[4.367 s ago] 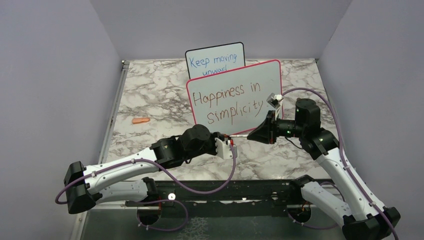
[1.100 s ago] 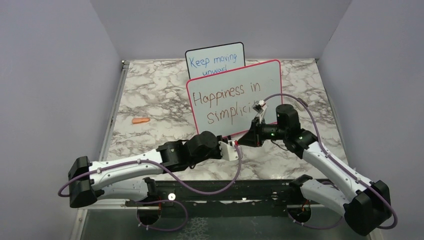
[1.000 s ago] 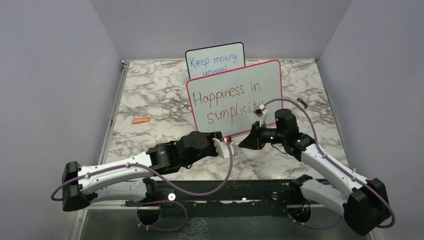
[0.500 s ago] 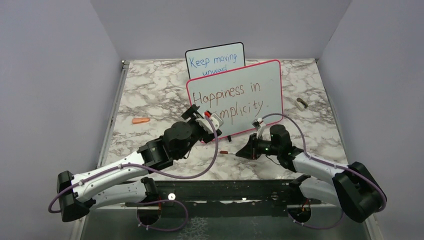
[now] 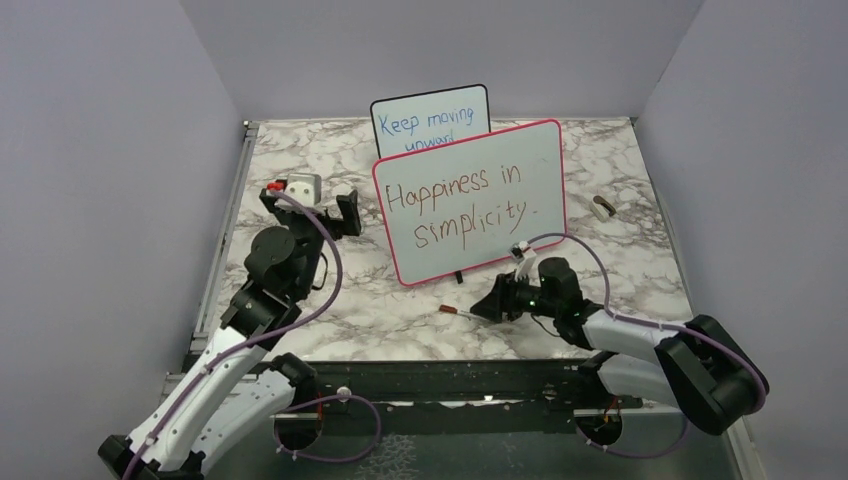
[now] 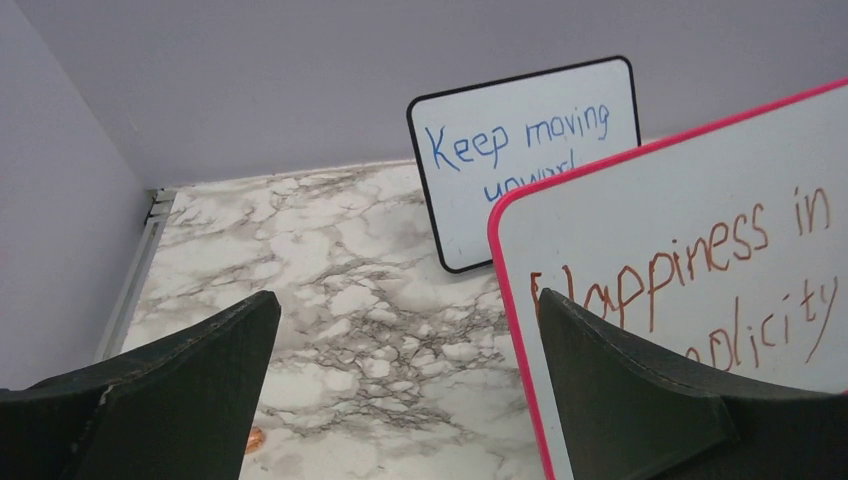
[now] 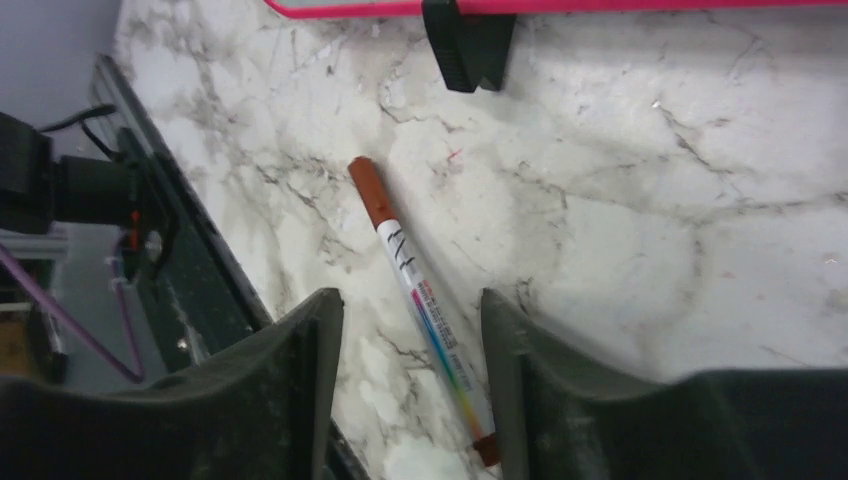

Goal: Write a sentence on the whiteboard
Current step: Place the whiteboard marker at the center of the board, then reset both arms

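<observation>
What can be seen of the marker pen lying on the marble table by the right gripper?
The slim white plastic marker pen with reddish-brown cap lies flat on the marble tabletop, just short of the black foot of the pink-framed whiteboard. Its barrel carries black scribbles and a rainbow-coloured print band, with a reddish-brown rear plug. Capped end points toward the board. It rests between the right gripper's spread fingers; whether its rear end touches one finger is unclear.

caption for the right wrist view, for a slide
Marker lying on the marble table, framed by the open right end effector
</observation>
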Motion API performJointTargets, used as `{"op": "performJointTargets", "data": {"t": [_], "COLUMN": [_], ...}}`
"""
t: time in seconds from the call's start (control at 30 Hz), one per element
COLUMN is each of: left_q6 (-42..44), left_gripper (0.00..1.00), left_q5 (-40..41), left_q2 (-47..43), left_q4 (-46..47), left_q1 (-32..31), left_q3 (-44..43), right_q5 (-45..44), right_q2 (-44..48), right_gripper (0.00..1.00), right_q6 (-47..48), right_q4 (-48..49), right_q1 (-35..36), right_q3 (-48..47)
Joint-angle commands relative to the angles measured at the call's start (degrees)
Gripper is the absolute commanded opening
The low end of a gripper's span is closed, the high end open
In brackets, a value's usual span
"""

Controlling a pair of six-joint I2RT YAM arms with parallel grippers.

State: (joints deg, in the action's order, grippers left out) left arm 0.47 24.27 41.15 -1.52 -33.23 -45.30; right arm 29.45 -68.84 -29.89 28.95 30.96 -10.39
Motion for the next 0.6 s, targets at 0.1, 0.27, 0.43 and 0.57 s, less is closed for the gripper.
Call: {"op": "performJointTargets", "data": {"t": [0.1, 0.27, 0.43, 0.57], "left_q6": [-5.98, -9.12, -13.12, -12.23], "left_gripper": [0.99, 0.99, 0.99, 0.99], "left_q5": [-1.67, 3.38, 10.79, 9.08], "left_q2": [-9.85, -17.95, -26.72, -33.52], "left_q4": [-2.1, -8.09, -13.45, -15.0], "left_q1": [0.64, 0.63, 0.63, 0.63], "left_q3": [6.17, 7.28, 7.73, 8.58], "right_q5": [-10.42, -24.51, -42.96, -50.86], "right_q2": [11.63, 25.91, 38.59, 45.08], "right_gripper": [0.76, 0.83, 0.86, 0.97], "right_q6": [3.19, 6.08, 8.05, 9.73], "right_q4": [-13.71, -33.98, -51.4, -58.84], "right_q1": [0.24, 0.24, 0.24, 0.24], "right_q3": [-1.02, -7.64, -19.45, -29.63]}}
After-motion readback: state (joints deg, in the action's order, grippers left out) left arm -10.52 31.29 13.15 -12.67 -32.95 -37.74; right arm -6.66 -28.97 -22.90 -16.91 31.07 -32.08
